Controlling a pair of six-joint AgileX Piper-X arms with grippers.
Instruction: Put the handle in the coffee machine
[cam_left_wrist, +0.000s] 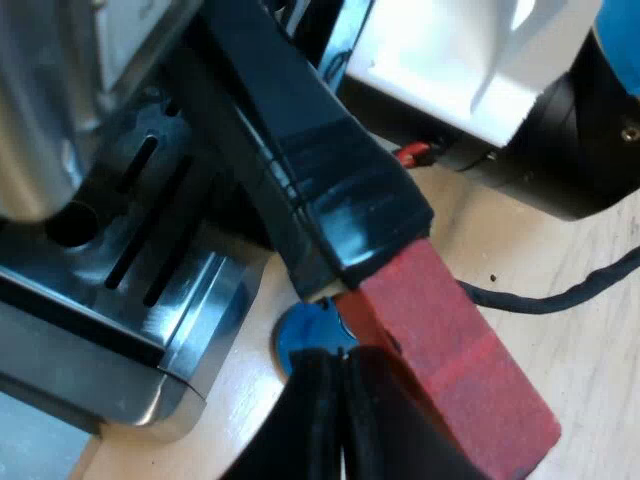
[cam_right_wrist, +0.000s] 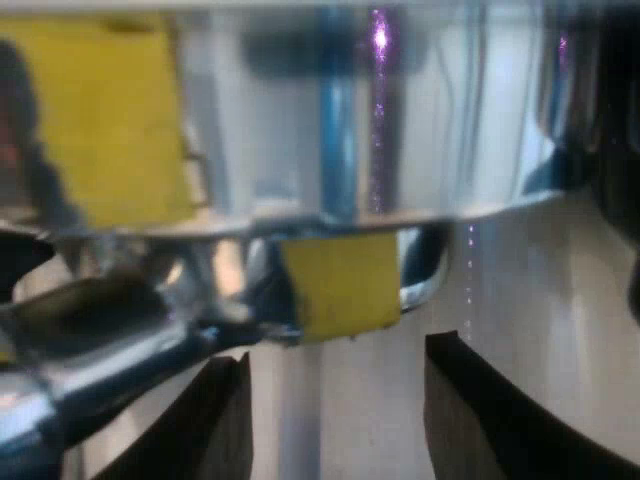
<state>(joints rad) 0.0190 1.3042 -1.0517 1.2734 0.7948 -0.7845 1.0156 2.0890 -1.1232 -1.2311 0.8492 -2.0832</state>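
Note:
The holder's dark handle runs from the espresso machine out to its red end. My left gripper is shut on nothing, right beside the red end. The handle's far end goes in above the slotted drip tray; the join with the machine is hidden. My right gripper stands open close under the machine's shiny metal front, with nothing between its fingers. A rounded metal part with a yellow tag sits just beyond its fingertips.
A blue tamper lies on the wooden table beneath the handle, next to the drip tray's corner. The other arm's white and black body hangs close beyond the handle. A larger yellow patch shows on the machine's front.

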